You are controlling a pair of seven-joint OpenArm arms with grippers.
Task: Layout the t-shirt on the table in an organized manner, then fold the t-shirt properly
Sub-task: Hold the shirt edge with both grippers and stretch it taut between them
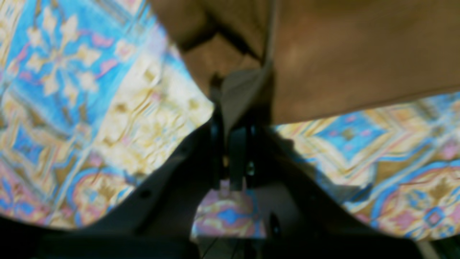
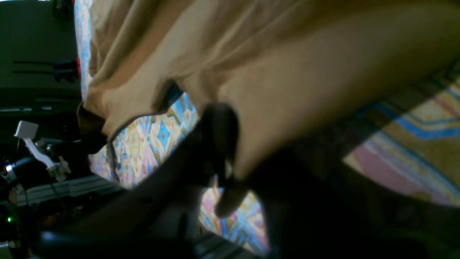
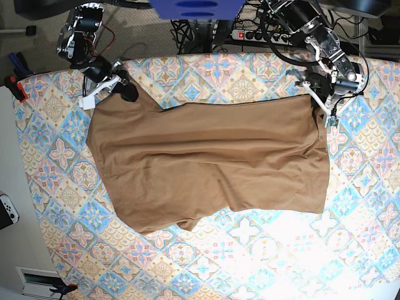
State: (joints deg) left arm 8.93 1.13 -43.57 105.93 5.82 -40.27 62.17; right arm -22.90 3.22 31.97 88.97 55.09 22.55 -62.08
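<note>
- The counter (image 3: 262,262) is a wide surface under a blue, pink and cream tile-patterned cloth; much of its near half is bare of the garment.
- The t-shirt (image 3: 206,162) lies spread over the middle of the counter, reaching toward the far edge. Its long axis runs side to side, roughly parallel to that far edge. Which end is collar and which is hem I cannot tell for sure. The end nearer the base view's left edge is narrower and skewed; the other end looks squarer.
- The cloth is mostly flat, with long creases running along its length and an uneven near edge that dips near the middle.
- The step in hand, as I judge it, is the laying out: both far corners are held and no fold shows yet.
- The left claw (image 1: 233,118) is closed on a pinch of shirt edge at the far corner on the base view's right.
- The right claw (image 2: 222,162) is closed on shirt cloth at the far corner on the base view's left, with fabric draped over it.
- The next move probably calls for pulling the two corners apart and level so the far edge straightens, then setting the cloth down flat before any fold.
</note>
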